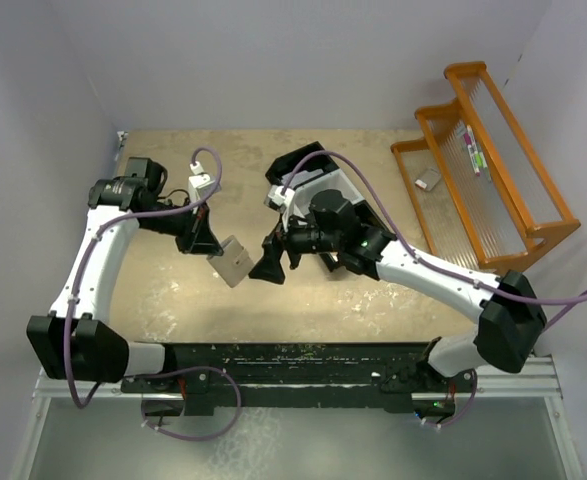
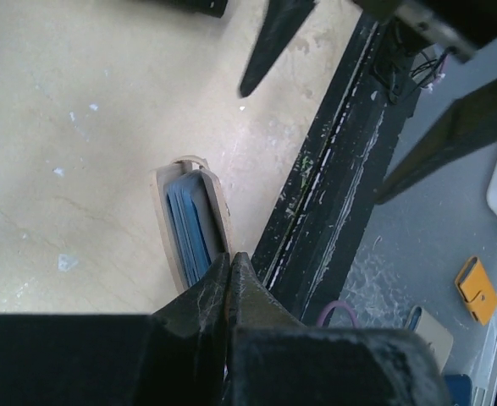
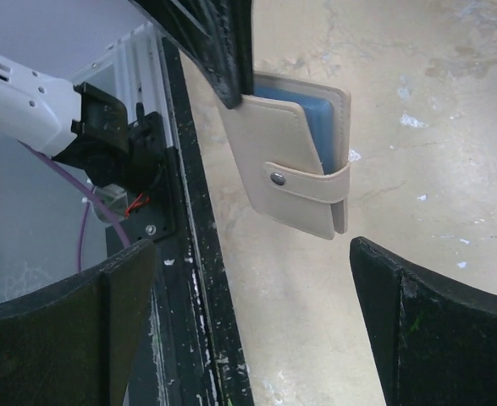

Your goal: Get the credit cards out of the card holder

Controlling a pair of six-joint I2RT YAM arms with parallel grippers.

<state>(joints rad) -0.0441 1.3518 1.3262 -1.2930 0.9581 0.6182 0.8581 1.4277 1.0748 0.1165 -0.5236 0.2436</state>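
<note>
We had the left gripper (image 2: pixel 231 258) pinched on the card holder (image 3: pixel 295 161), which hung between both grippers, with the right gripper (image 3: pixel 248 249) spread wide nearby. It looked light, floppy, snapped closed, so we'd grab the strap (image 3: pixel 316 182).

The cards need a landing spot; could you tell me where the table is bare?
Bare: the table between the card holder and the black rail, and the far edge left of the black tray. Crowded: mid-table, where left gripper and right gripper meet.
</note>
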